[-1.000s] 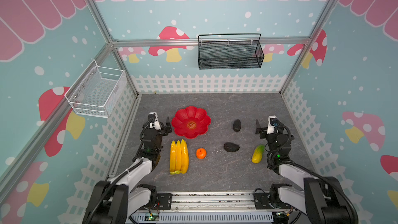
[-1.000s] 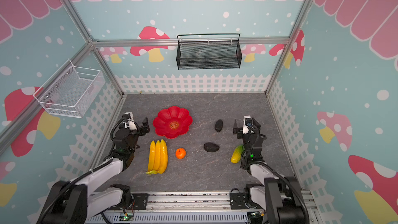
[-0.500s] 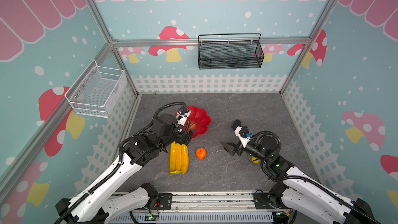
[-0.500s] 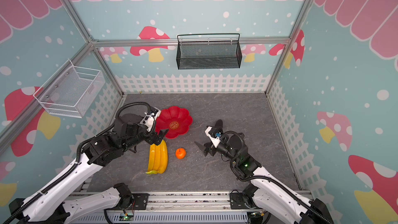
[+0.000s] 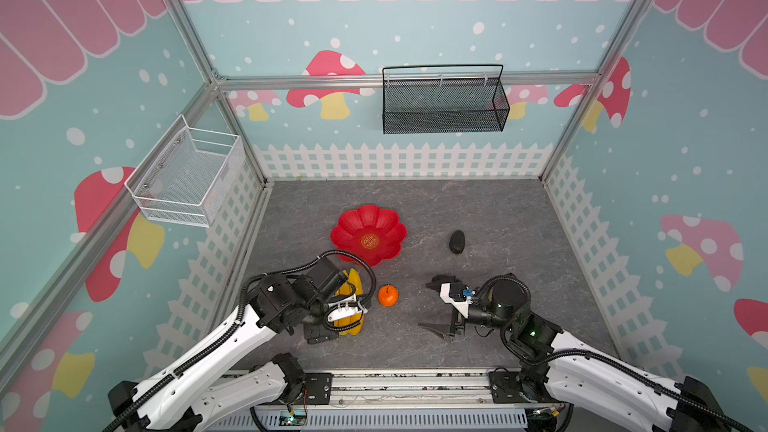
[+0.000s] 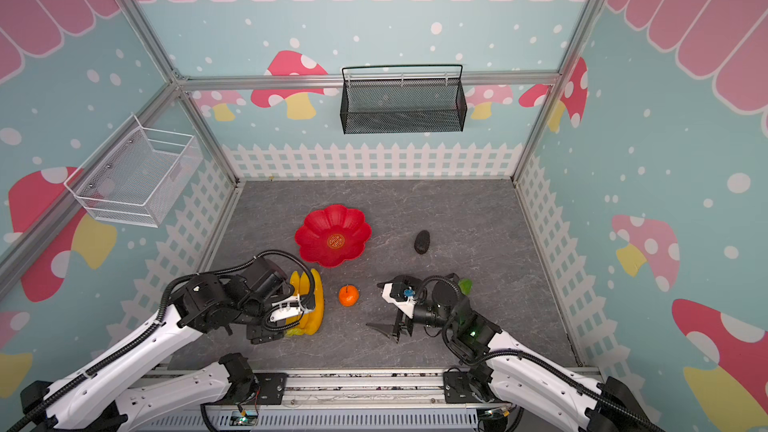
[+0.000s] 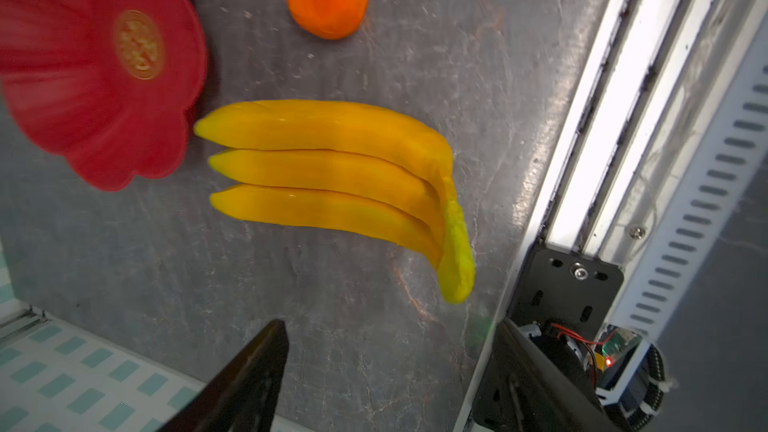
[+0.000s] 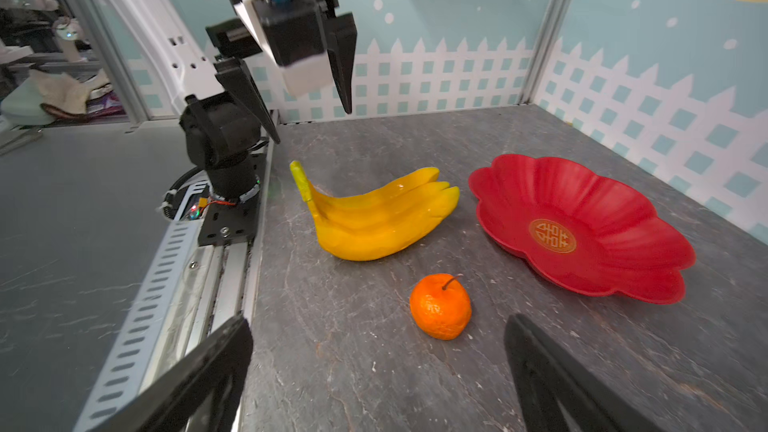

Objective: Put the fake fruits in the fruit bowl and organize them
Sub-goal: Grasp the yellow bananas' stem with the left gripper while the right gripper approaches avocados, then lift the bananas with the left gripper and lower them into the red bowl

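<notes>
— 3 bananas [image 7: 328, 176] in 1 bunch, 1 orange [image 8: 440, 306], 2 dark ovals [image 5: 457, 241], all on the table [image 5: 498, 209]; the red bowl [image 5: 353, 222] holds 0
— Ovals in the wrist views?
— No, only both top views. 1 green fruit [image 6: 465, 284] peeks from behind the right gripper [image 5: 424, 304], jaws wide apart beside the orange, bare table around
— Left gripper [image 8: 311, 126]?
— Jaws apart, empty, above the bunch's stem by the front rail [image 7: 582, 160]

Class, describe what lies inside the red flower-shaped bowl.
Inside the red bowl only its gold emblem shows; it holds nothing else. The right wrist view shows the whole dish uncovered, so nothing is hidden there.
</notes>
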Tool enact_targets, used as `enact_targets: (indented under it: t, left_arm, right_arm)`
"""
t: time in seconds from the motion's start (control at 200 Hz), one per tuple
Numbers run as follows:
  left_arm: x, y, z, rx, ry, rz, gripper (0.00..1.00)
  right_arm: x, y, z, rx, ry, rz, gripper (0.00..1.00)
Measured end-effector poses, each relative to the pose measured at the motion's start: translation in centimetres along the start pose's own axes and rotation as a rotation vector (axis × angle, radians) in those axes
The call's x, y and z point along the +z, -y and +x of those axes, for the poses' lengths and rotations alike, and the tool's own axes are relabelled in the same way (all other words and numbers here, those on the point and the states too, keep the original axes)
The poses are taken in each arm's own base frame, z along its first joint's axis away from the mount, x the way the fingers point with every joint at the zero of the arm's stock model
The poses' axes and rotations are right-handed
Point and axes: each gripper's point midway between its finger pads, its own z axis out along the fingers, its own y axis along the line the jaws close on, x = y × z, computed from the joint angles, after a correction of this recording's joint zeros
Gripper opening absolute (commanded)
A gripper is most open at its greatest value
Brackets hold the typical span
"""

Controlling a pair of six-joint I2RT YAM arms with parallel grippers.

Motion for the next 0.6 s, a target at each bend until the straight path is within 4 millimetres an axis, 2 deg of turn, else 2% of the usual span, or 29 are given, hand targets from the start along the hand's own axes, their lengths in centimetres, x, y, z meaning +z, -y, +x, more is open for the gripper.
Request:
enact_targets:
  t: [0.09,0.165,0.4,0.47,0.6]
  left_arm:
    - [1.7,1.5,1.1,0.035,-0.059,0.044,0.78]
    - [2.5,1.9,1.4,0.048,-0.061,0.040,0.78]
    - [3.4,1.0,-0.2,0.051,0.029,-0.025,0.78]
    - [4.1,0.9,-0.5,0.055,0.024,-0.022,0.76]
    - [5.7,1.1,-0.7,0.069,-0.011,0.006,0.65]
  right_arm:
    - [0.2,-0.6,0.2,-0.004,-0.007,-0.023,0.98]
    - [0.2,-0.6,0.2,-0.006,-0.010,-0.022,0.98]
    - [0.3,-0.3,0.5,-0.009,-0.020,-0.009,0.98]
    - [0.4,-0.2,0.8,-0.007,-0.029,-0.005,0.98]
    - [0.4,0.0,0.9,-0.010,-0.033,0.008,0.98]
